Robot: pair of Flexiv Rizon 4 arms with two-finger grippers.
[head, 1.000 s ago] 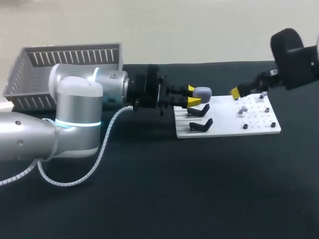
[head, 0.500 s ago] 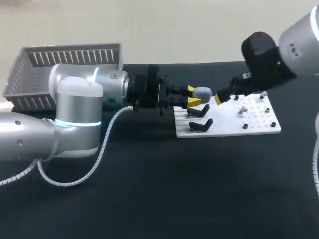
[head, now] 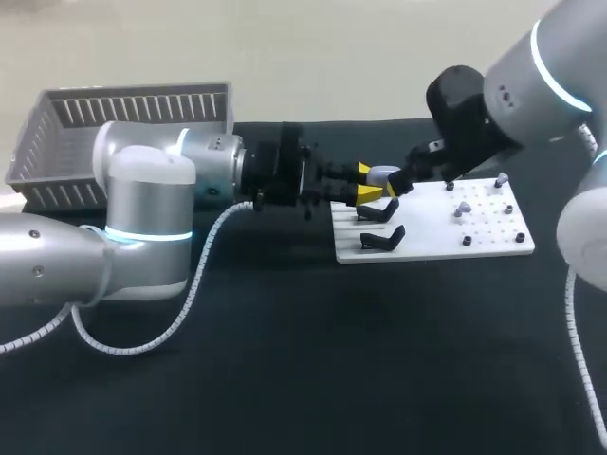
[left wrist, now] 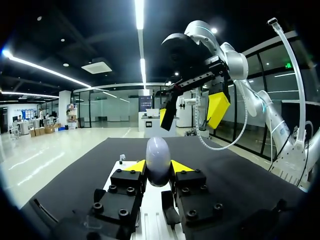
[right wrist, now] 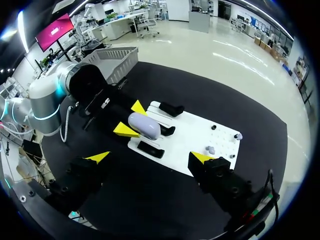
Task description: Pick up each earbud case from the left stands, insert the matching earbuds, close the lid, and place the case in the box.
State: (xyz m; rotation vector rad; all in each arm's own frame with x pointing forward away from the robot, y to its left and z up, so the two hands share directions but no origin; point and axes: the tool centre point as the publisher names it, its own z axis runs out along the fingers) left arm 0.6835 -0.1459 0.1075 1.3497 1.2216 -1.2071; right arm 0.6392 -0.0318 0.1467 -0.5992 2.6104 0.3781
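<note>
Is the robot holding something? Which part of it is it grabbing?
Yes. The left gripper pinches the earbud case from two sides, near one end, and the rest sticks out ahead. The right gripper is open, holding nothing.

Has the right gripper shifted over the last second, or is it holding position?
Yes. The right gripper has swung left along the white board's far edge, now close to the earbud case in the left gripper.

earbud case (head: pixel 380 173) half hidden by right hand (head: pixel 396 183), earbuds (head: pixel 462 208) tiny

pale lilac earbud case (left wrist: pixel 158 161), white board (head: pixel 436 235), grey slatted box (head: pixel 142 106), black table (head: pixel 332 360)
</note>
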